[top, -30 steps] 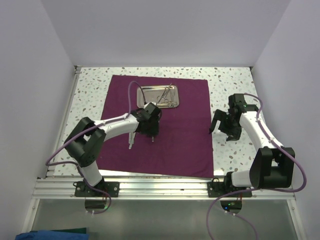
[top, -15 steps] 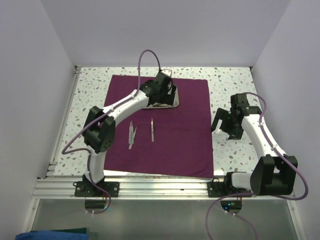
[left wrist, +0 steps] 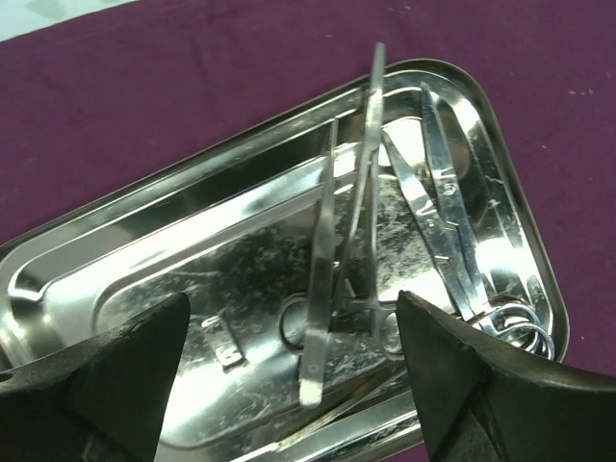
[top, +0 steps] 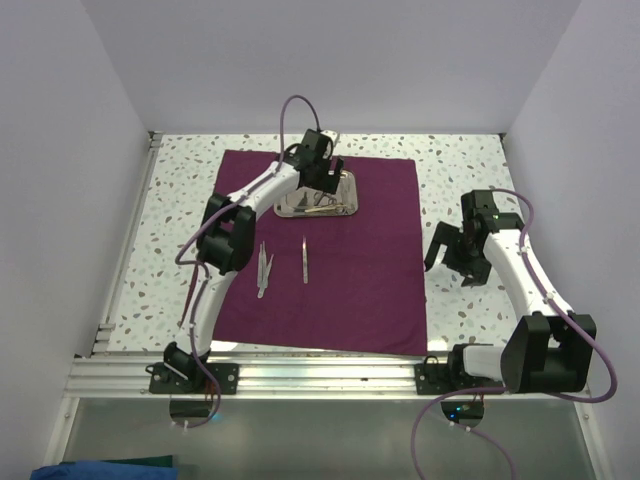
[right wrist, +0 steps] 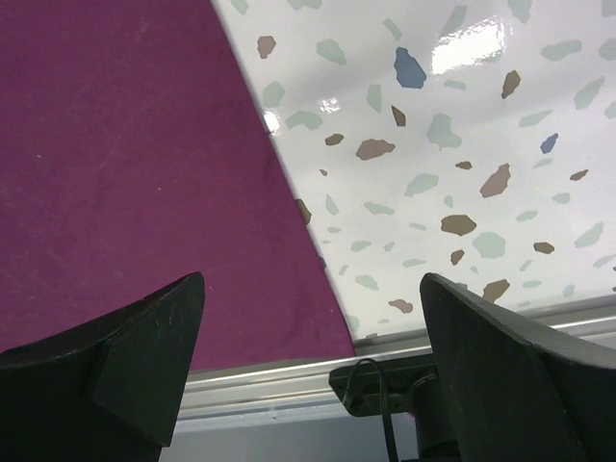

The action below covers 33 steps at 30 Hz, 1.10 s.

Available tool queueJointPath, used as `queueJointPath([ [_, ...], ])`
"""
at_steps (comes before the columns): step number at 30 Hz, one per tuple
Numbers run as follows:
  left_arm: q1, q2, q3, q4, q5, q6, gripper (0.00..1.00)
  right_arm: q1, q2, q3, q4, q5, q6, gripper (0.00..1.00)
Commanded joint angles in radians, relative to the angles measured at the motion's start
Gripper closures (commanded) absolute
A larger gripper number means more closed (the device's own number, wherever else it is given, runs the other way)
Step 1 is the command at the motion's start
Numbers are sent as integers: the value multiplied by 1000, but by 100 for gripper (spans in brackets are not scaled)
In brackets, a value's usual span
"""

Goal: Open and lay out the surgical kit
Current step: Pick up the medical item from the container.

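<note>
The magenta-purple cloth (top: 350, 270) lies spread flat on the table. The steel tray (top: 345, 186) sits at its far middle and holds forceps (left wrist: 322, 279) and ring-handled scissors (left wrist: 452, 221). Two tweezers (top: 264, 268) (top: 304, 258) lie side by side on the cloth, nearer the front. My left gripper (top: 318, 178) hovers open over the tray (left wrist: 115, 241), its fingers (left wrist: 115, 375) straddling the forceps handles without touching them. My right gripper (top: 455, 258) is open and empty above the cloth's right edge (right wrist: 125, 173).
The white speckled tabletop (top: 470, 170) surrounds the cloth. An aluminium rail (top: 320, 375) runs along the near edge, and it also shows in the right wrist view (right wrist: 279, 385). White walls close in the left, back and right sides.
My left gripper left the tweezers on the cloth and swung back to hover over the tray. The right gripper shifted slightly.
</note>
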Motion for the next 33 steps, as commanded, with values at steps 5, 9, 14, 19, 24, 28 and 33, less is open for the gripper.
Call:
queueJointPath([
  [5, -12, 39, 44, 66, 108, 56, 13, 3, 27, 65, -53, 52, 6, 2],
  [9, 1, 51, 42, 63, 77, 45, 23, 3, 45, 79, -53, 54, 22, 2],
  [14, 19, 37, 43, 81, 89, 33, 32, 3, 51, 80, -51, 54, 31, 2],
  [19, 30, 40, 56, 90, 97, 31, 37, 2, 58, 76, -51, 63, 25, 2],
  [24, 33, 66, 70, 72, 97, 31, 44, 3, 71, 85, -42, 59, 25, 2],
  [28, 34, 66, 39, 73, 98, 34, 45, 3, 84, 91, -36, 60, 22, 2],
  [33, 33, 54, -6, 83, 141, 37, 45, 3, 82, 80, -24, 52, 25, 2],
])
